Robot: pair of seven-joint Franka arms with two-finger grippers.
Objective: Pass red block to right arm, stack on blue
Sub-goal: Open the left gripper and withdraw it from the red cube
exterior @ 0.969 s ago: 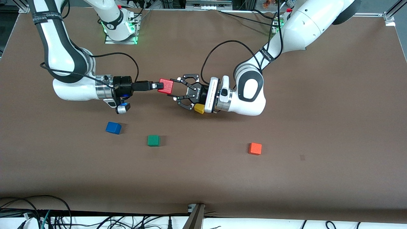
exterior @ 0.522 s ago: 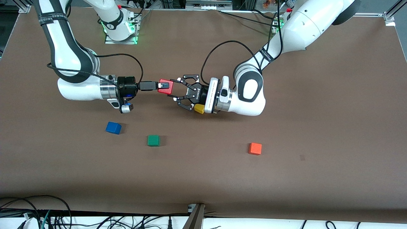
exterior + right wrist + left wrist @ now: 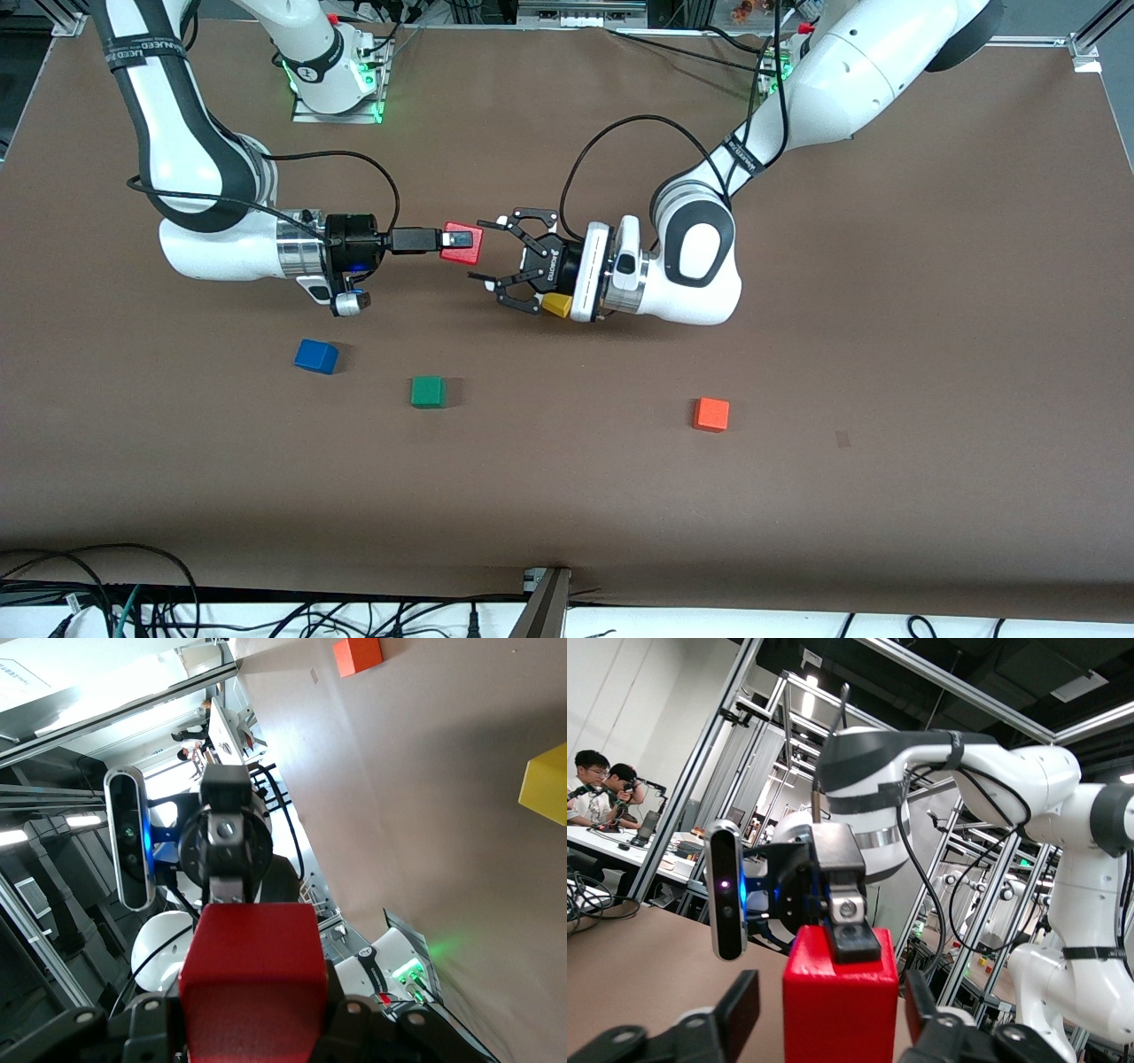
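Observation:
The red block (image 3: 462, 244) hangs in the air over the middle of the table. My right gripper (image 3: 457, 239), slim and black, is shut on it from the right arm's end, one finger (image 3: 849, 923) lying across its top face. My left gripper (image 3: 478, 250), the black linkage claw, is open around the block's other end. In the left wrist view the block (image 3: 840, 1005) stands between the claw's pads (image 3: 741, 1010) with a gap on each side. The block fills the low middle of the right wrist view (image 3: 252, 979). The blue cube (image 3: 316, 356) lies on the table nearer the front camera, below the right wrist.
A green cube (image 3: 428, 392) lies beside the blue one, toward the left arm's end. An orange cube (image 3: 711, 414) lies farther toward that end. A yellow cube (image 3: 555, 305) lies on the table under the left wrist. Cables run along the table's front edge.
My right gripper slid onto the red block and closed on it. My left gripper's jaws spread apart and it drew back slightly toward its own end.

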